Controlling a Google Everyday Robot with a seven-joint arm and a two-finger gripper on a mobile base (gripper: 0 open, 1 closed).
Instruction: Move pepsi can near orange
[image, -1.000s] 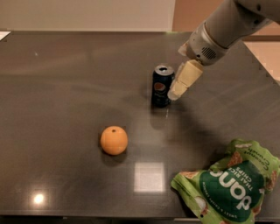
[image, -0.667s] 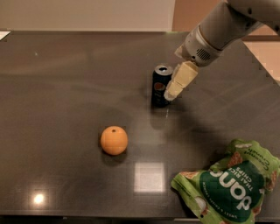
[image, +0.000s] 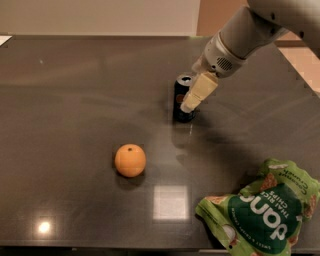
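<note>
The pepsi can (image: 179, 102) stands upright on the dark table (image: 75, 90), right of the middle. It is dark blue with a silver top. My gripper (image: 187, 106) comes down from the upper right and sits right against the can's right side, overlapping it. The orange (image: 130, 160) lies on the table to the front left of the can, well apart from it.
A green chip bag (image: 262, 212) lies at the front right corner of the table. The table's front edge runs along the bottom of the view. Bright light reflections (image: 170, 202) show on the tabletop in front of the orange.
My gripper has moved a little left and down, closing in on the can's right side. The can and the orange have not moved.
</note>
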